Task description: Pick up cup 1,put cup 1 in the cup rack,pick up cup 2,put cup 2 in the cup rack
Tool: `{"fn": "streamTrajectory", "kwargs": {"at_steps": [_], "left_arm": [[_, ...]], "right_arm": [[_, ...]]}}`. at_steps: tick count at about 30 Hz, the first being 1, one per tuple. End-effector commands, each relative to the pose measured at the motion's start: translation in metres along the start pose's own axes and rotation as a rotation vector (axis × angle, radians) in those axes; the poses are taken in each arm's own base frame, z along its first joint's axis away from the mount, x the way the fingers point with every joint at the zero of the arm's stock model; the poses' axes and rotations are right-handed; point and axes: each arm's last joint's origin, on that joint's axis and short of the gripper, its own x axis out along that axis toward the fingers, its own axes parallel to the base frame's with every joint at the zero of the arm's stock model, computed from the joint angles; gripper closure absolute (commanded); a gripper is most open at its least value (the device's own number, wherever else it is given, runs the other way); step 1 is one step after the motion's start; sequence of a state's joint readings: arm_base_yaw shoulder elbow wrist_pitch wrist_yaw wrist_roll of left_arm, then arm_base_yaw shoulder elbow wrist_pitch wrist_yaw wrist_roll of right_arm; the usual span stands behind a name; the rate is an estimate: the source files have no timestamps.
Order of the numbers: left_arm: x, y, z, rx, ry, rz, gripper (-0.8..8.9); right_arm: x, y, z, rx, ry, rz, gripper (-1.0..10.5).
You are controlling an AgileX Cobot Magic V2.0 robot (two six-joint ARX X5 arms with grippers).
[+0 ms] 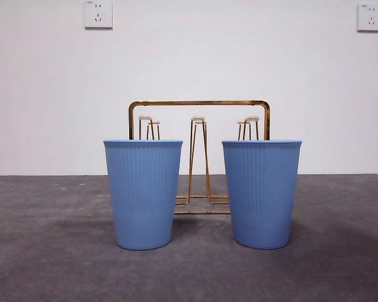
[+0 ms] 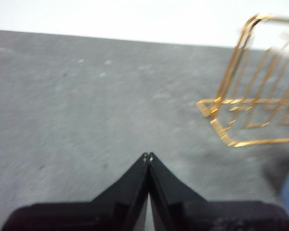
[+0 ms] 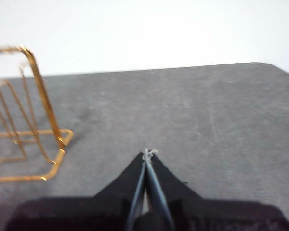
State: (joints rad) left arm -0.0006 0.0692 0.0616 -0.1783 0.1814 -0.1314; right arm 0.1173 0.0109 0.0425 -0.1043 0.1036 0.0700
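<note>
Two blue ribbed cups stand upright on the grey table [image 1: 44,264], mouths up, in the front view. Taking the rack [image 1: 199,157] as the middle of a clock face in that view, the left cup [image 1: 143,192] sits at about 8 o'clock and the right cup [image 1: 261,192] at about 4 o'clock — both nearer the camera than the rack, each covering one of its lower corners. Whether either cup touches the wire cannot be told. The cups are well apart from each other, with the rack's middle peg [image 1: 198,119] and base showing in the gap between them.

The rack is gold wire, upright, its arched handle rising just above the cup rims. White-tipped pegs show over both cups; none carries a cup.

The left gripper [image 2: 148,156] has its black jaws pressed together, tips meeting, with nothing between them. It hangs over bare table, the rack's base corner at about 2 o'clock from the tips, apart from them; a sliver of blue shows at that picture's edge.

The right gripper [image 3: 148,153] likewise has its jaws closed on nothing — the rack lies at about 9 o'clock from its tips, apart. Both wrist pictures are blurred.

On the white wall behind, two sockets sit high: one [image 1: 98,14] at 11 o'clock, the other [image 1: 370,17] at 2 o'clock.
</note>
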Motion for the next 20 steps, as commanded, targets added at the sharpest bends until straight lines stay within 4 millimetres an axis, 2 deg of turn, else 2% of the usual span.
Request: {"fn": "streamTrajectory", "kwargs": {"at_steps": [1,5,10,16,20], "left_arm": [[-0.006,-0.004,0.019,-0.046,-0.053,-0.047,8.2],[-0.014,-0.011,0.044,-0.085,-0.086,-0.113,8.2],[-0.022,-0.019,0.076,-0.105,-0.055,-0.188,8.2],[-0.029,-0.03,0.115,-0.114,0.062,-0.344,8.2],[-0.032,-0.036,0.137,-0.1,0.15,-0.437,8.2]], "right_arm": [[-0.005,0.001,0.021,0.099,-0.06,0.01,9.6],[-0.013,0.002,0.053,0.121,-0.06,0.01,9.6],[-0.015,0.007,0.097,0.106,0.042,0.05,9.6],[-0.009,0.017,0.148,0.0,0.271,0.227,9.6],[-0.001,0.021,0.173,-0.046,0.437,0.301,9.6]]}}
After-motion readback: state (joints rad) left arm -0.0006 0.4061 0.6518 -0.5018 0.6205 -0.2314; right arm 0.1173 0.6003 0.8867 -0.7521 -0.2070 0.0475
